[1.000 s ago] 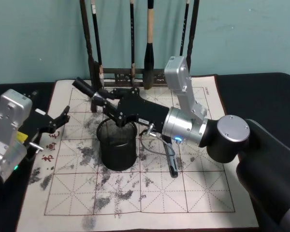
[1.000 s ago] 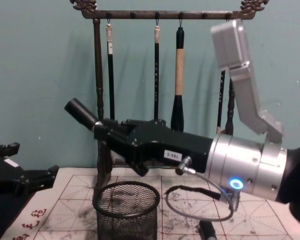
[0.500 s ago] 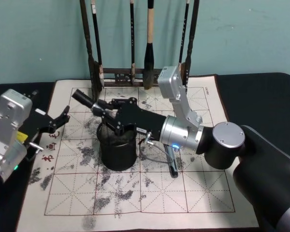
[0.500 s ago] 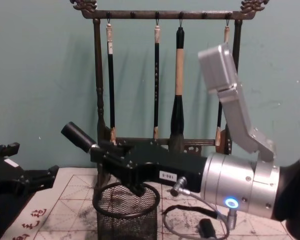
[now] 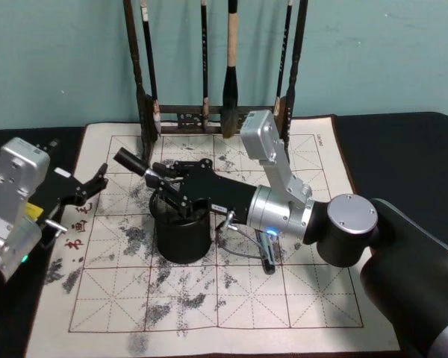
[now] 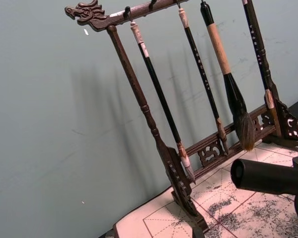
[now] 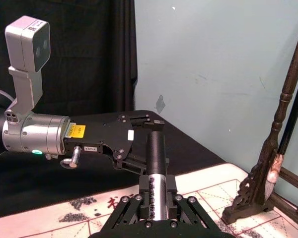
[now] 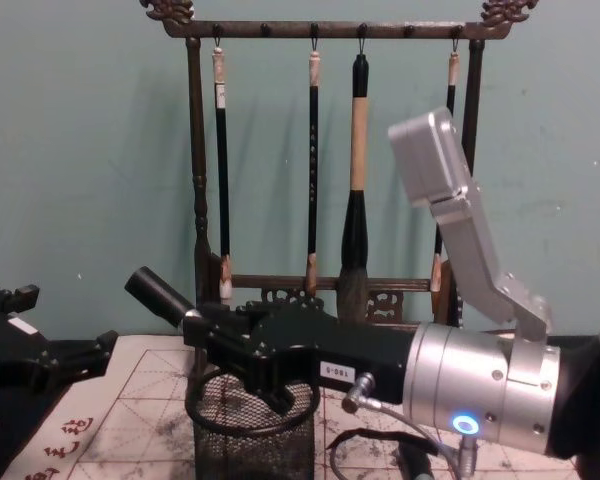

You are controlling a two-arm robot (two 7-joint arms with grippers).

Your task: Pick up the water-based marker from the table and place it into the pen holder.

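Gripping the water-based marker with its fingers closed on the barrel, the right gripper hangs over the mouth of the pen holder. The marker is tilted, with its free black end rising up and toward the robot's left, clear of the holder's rim. Its lower end is hidden behind the gripper, so I cannot tell whether it has entered the cup. From the chest view, the gripper's fingertips sit level with the rim of the wire-mesh holder.

The holder stands upright on the white felt mat, which covers the dark table, among grey-black ink smudges. Just beside the holder, on the robot's right, a dark pen-like object lies flat on the mat.

The left gripper rests idle at the mat's left edge, fingers parted and holding nothing. Behind the holder, the wooden brush rack carries hanging brushes.
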